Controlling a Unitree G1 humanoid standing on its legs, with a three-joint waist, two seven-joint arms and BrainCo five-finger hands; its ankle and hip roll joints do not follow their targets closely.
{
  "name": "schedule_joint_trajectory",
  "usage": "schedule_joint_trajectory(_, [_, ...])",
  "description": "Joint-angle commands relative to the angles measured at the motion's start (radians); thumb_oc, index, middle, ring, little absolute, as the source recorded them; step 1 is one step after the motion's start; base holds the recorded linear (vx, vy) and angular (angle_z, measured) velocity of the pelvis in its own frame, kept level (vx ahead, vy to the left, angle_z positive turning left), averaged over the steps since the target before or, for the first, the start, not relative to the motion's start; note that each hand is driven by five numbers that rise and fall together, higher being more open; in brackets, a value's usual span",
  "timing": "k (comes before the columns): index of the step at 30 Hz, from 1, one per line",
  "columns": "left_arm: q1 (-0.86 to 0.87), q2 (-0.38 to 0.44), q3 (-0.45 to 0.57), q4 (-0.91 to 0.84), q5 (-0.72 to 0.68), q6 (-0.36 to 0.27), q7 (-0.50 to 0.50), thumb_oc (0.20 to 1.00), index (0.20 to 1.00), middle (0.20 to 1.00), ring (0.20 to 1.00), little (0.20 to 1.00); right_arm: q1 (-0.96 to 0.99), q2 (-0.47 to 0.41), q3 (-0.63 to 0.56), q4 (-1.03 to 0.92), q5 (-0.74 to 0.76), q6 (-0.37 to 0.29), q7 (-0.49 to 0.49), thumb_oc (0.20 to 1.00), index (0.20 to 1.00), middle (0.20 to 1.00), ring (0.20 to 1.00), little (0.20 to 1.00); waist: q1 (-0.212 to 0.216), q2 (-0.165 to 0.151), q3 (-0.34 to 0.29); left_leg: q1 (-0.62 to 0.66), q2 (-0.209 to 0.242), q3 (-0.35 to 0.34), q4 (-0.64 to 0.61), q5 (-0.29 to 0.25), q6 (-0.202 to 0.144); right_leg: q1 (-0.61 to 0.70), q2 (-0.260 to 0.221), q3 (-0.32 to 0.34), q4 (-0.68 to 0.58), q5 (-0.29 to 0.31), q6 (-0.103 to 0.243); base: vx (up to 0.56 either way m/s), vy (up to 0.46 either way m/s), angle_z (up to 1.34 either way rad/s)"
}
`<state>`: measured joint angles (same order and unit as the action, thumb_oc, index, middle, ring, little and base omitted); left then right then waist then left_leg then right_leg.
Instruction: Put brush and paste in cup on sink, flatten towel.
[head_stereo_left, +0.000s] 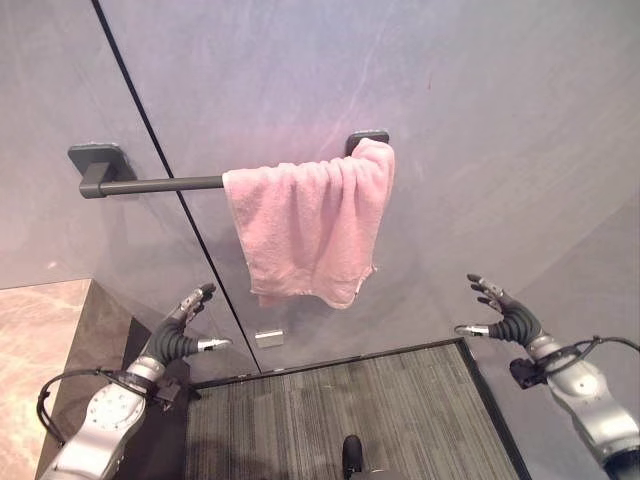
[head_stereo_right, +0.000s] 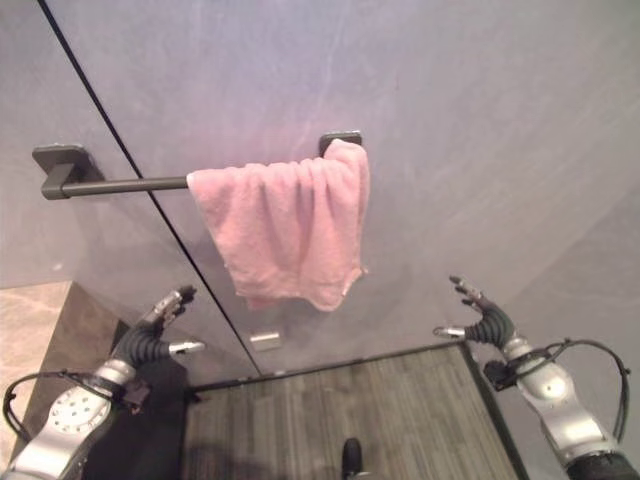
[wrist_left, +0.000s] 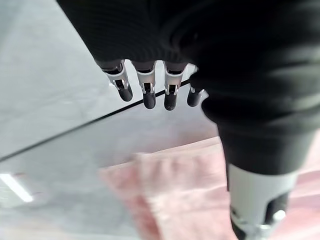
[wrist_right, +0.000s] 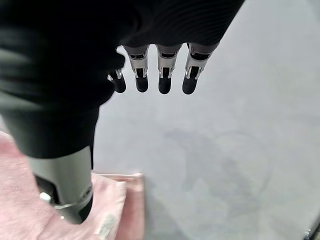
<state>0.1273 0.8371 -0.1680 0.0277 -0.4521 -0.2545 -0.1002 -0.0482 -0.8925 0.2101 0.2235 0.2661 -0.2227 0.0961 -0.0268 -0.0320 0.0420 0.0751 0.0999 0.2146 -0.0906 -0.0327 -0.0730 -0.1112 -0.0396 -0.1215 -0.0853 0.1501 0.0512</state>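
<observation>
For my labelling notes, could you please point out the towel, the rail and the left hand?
towel (head_stereo_left: 305, 230), left eye view, middle of the hanging cloth
rail (head_stereo_left: 160, 184), left eye view, bare bar
left hand (head_stereo_left: 180, 335), left eye view, back of hand

Both robot hands (head_stereo_left: 185, 325) (head_stereo_left: 505, 318) raised, fingers relaxed

One pink towel (head_stereo_left: 310, 228); one dark rail (head_stereo_left: 150, 184); perhaps one small wall plate (head_stereo_left: 268, 338).

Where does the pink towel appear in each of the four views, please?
Left eye view: pink towel bunched at the right end of the wall bar, centre.
Right eye view: same place, slightly further left.
Left wrist view: past the fingers, lower part.
Right wrist view: lower-left corner.
Shared landmark: the grey wall.
</observation>
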Motion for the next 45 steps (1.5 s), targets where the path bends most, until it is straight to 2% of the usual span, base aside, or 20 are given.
schedule_joint_trajectory(1, [-0.149, 0.078, -0.054, -0.011, -0.125, -0.061, -0.04, 1.0, 1.0, 1.0, 1.0, 1.0, -0.163, -0.033, 0.073, 0.072, 0.112, -0.042, 0.024, 1.0, 1.0, 1.0, 1.0, 1.0, 0.014, -0.026, 0.029, -0.019, -0.064, 0.016, 0.003, 0.054, 0.016, 0.055, -0.066, -0.007, 0.017, -0.001, 0.107, -0.01, 0.005, 0.06])
schedule_joint_trajectory(4, [-0.268, 0.128, -0.125, -0.002, -0.134, -0.067, -0.027, 1.0, 1.0, 1.0, 1.0, 1.0, -0.266, -0.047, 0.138, 0.153, 0.125, -0.036, 0.01, 1.0, 1.0, 1.0, 1.0, 1.0, 0.021, -0.021, 0.039, -0.029, -0.066, 0.01, 0.003, 0.06, 0.013, 0.047, -0.067, -0.01, 0.017, 0.003, 0.108, -0.02, 0.001, 0.12])
schedule_joint_trajectory(5, [-0.329, 0.134, -0.163, 0.024, -0.153, -0.07, -0.023, 1.0, 1.0, 1.0, 1.0, 1.0, -0.321, -0.04, 0.166, 0.197, 0.155, -0.037, 0.01, 1.0, 1.0, 1.0, 1.0, 1.0, 0.026, -0.02, 0.044, -0.035, -0.065, 0.008, 0.003, 0.063, 0.012, 0.043, -0.068, -0.01, 0.016, 0.005, 0.108, -0.02, -0.003, 0.04])
schedule_joint_trajectory(8, [-0.369, 0.129, -0.191, 0.039, -0.164, -0.07, -0.019, 1.0, 1.0, 1.0, 1.0, 1.0, -0.353, -0.038, 0.188, 0.219, 0.167, -0.036, 0.012, 1.0, 1.0, 1.0, 1.0, 1.0, 0.027, -0.017, 0.048, -0.04, -0.065, 0.006, 0.003, 0.065, 0.012, 0.04, -0.068, -0.011, 0.015, 0.006, 0.108, 0.0, -0.001, 0.03])
schedule_joint_trajectory(14, [-0.638, 0.056, -0.361, 0.188, -0.164, -0.062, 0.021, 1.0, 1.0, 1.0, 1.0, 1.0, -0.57, 0.03, 0.28, 0.4, 0.263, -0.005, -0.004, 1.0, 1.0, 1.0, 1.0, 1.0, 0.037, -0.008, 0.074, -0.072, -0.064, -0.002, 0.003, 0.08, 0.008, 0.011, -0.07, -0.013, 0.015, 0.014, 0.107, -0.02, -0.007, 0.03])
schedule_joint_trajectory(22, [-0.796, -0.078, -0.427, 0.3, -0.163, -0.045, 0.075, 1.0, 1.0, 1.0, 1.0, 1.0, -0.731, 0.113, 0.308, 0.485, 0.359, 0.022, -0.031, 1.0, 1.0, 1.0, 1.0, 1.0, 0.038, 0.001, 0.104, -0.115, -0.06, -0.012, 0.003, 0.101, 0.004, -0.028, -0.071, -0.021, 0.019, 0.02, 0.102, -0.02, -0.009, 0.04])
schedule_joint_trajectory(23, [-0.807, -0.085, -0.433, 0.297, -0.162, -0.046, 0.081, 1.0, 1.0, 1.0, 1.0, 1.0, -0.752, 0.119, 0.315, 0.483, 0.365, 0.023, -0.035, 0.843, 0.843, 0.843, 0.843, 0.843, 0.039, 0.002, 0.11, -0.12, -0.06, -0.012, 0.003, 0.104, 0.003, -0.034, -0.07, -0.02, 0.02, 0.02, 0.101, -0.04, -0.019, 0.0])
schedule_joint_trajectory(25, [-0.817, -0.089, -0.436, 0.282, -0.16, -0.043, 0.086, 1.0, 1.0, 1.0, 1.0, 1.0, -0.762, 0.13, 0.315, 0.462, 0.389, 0.025, -0.038, 0.41, 0.41, 0.41, 0.41, 0.41, 0.039, 0.001, 0.117, -0.129, -0.058, -0.012, 0.003, 0.108, 0.003, -0.041, -0.07, -0.02, 0.019, 0.022, 0.099, -0.02, -0.013, 0.0])
schedule_joint_trajectory(26, [-0.813, -0.082, -0.438, 0.27, -0.163, -0.043, 0.084, 0.752, 0.752, 0.752, 0.752, 0.752, -0.764, 0.136, 0.309, 0.45, 0.401, 0.024, -0.042, 0.2, 0.2, 0.2, 0.2, 0.2, 0.039, 0.0, 0.12, -0.13, -0.057, -0.012, 0.003, 0.108, 0.002, -0.042, -0.069, -0.019, 0.017, 0.023, 0.099, 0.0, 0.0, 0.0])
schedule_joint_trajectory(27, [-0.805, -0.079, -0.436, 0.261, -0.17, -0.042, 0.08, 0.2, 0.2, 0.2, 0.2, 0.2, -0.758, 0.142, 0.303, 0.432, 0.414, 0.021, -0.041, 0.2, 0.2, 0.2, 0.2, 0.2, 0.038, 0.0, 0.121, -0.132, -0.056, -0.01, 0.003, 0.108, 0.002, -0.043, -0.07, -0.02, 0.015, 0.024, 0.098, 0.0, 0.0, 0.0])
schedule_joint_trajectory(37, [-0.665, 0.0, -0.338, 0.106, -0.122, -0.043, 0.075, 0.2, 0.2, 0.2, 0.2, 0.2, -0.601, 0.122, 0.208, 0.157, 0.424, -0.023, -0.016, 0.2, 0.2, 0.2, 0.2, 0.2, 0.033, -0.013, 0.116, -0.122, -0.048, 0.0, 0.003, 0.096, 0.001, -0.036, -0.062, -0.021, 0.008, 0.015, 0.097, 0.0, -0.002, -0.01])
schedule_joint_trajectory(41, [-0.543, 0.063, -0.174, -0.052, -0.127, -0.076, 0.1, 0.2, 0.2, 0.2, 0.2, 0.2, -0.52, 0.055, 0.137, -0.088, 0.372, -0.061, -0.011, 0.2, 0.2, 0.2, 0.2, 0.2, 0.036, -0.022, 0.109, -0.109, -0.046, -0.002, 0.003, 0.087, 0.001, -0.024, -0.06, -0.025, 0.006, 0.006, 0.097, 0.02, -0.002, 0.0])
schedule_joint_trajectory(42, [-0.539, 0.064, -0.171, -0.056, -0.127, -0.074, 0.101, 0.2, 0.2, 0.2, 0.2, 0.2, -0.518, 0.055, 0.137, -0.091, 0.372, -0.06, -0.012, 0.2, 0.2, 0.2, 0.2, 0.2, 0.035, -0.022, 0.108, -0.109, -0.046, -0.002, 0.003, 0.087, 0.001, -0.024, -0.059, -0.025, 0.006, 0.006, 0.098, 0.0, 0.0, 0.0])
schedule_joint_trajectory(45, [-0.471, 0.075, -0.071, -0.134, -0.109, -0.105, 0.124, 0.2, 0.2, 0.2, 0.2, 0.2, -0.502, 0.045, 0.103, -0.192, 0.375, -0.081, -0.007, 0.2, 0.2, 0.2, 0.2, 0.2, 0.041, -0.026, 0.105, -0.104, -0.046, -0.005, 0.003, 0.082, 0.002, -0.018, -0.059, -0.028, 0.005, 0.002, 0.097, 0.01, -0.001, 0.01])
